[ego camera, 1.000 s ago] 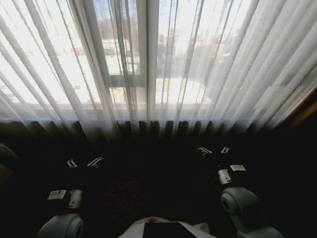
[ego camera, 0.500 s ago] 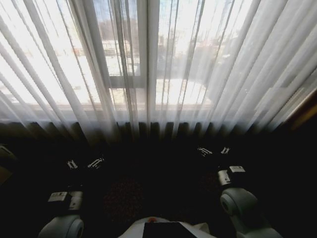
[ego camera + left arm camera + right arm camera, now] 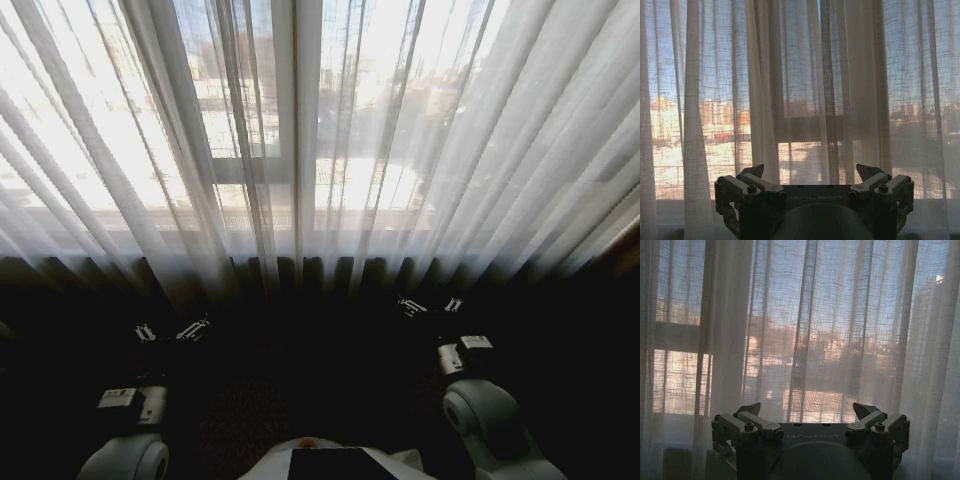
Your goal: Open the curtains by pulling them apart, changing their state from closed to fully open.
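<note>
The sheer white pleated curtains [image 3: 320, 140] hang closed across the whole window ahead, their two panels meeting near the middle [image 3: 296, 150]. Daylight and buildings show through the fabric. My left gripper [image 3: 167, 330] is held low in front of the curtains, left of centre, open and holding nothing. My right gripper [image 3: 431, 305] is held low on the right, also open and holding nothing. In the left wrist view the left gripper [image 3: 810, 172] faces the curtains [image 3: 790, 90] from a short gap. In the right wrist view the right gripper [image 3: 807, 411] faces the curtains [image 3: 830, 330] likewise.
A window frame post [image 3: 296, 110] stands behind the fabric at the centre. The floor [image 3: 300, 370] below the curtain hems is dark. My own base [image 3: 330, 462] shows at the bottom edge.
The whole head view has shifted a little: the curtains look closer and the dark object at the right edge has slid out. Both grippers hold the same pose.
</note>
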Controlling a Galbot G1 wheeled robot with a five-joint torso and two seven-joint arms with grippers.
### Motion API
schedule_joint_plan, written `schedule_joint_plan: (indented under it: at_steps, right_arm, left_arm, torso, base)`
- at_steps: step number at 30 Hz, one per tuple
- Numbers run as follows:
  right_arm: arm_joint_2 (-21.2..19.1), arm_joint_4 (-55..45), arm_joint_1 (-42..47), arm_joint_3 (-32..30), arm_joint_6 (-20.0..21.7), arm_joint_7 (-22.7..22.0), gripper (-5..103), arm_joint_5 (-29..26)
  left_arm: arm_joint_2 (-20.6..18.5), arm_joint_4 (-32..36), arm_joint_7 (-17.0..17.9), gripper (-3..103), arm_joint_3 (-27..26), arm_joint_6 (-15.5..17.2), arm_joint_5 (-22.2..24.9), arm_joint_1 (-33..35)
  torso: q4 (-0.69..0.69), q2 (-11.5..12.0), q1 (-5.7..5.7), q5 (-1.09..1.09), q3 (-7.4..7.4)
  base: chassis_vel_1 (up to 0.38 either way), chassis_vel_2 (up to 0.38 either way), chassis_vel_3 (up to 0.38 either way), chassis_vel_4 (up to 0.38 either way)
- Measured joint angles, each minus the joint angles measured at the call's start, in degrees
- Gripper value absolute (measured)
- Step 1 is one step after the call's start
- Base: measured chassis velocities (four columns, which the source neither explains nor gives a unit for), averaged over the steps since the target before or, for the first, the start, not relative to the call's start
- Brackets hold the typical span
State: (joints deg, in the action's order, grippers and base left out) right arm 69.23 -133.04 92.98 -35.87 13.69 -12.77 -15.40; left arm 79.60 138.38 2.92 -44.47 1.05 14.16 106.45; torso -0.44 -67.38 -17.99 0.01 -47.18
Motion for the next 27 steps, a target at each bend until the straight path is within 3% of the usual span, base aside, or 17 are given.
schedule_joint_plan:
  at_steps: [27]
  right_arm:
    - [0.20, 0.48, 0.18, 0.85, -0.16, -0.09, 100, 0.82]
  left_arm:
    - [0.57, -0.44, -1.25, 100, -0.25, -0.95, -0.29, 0.43]
  torso:
    - [0.02, -0.01, 0.01, -0.01, 0.00]
  base:
    - [-0.182, 0.192, 0.178, -0.200]
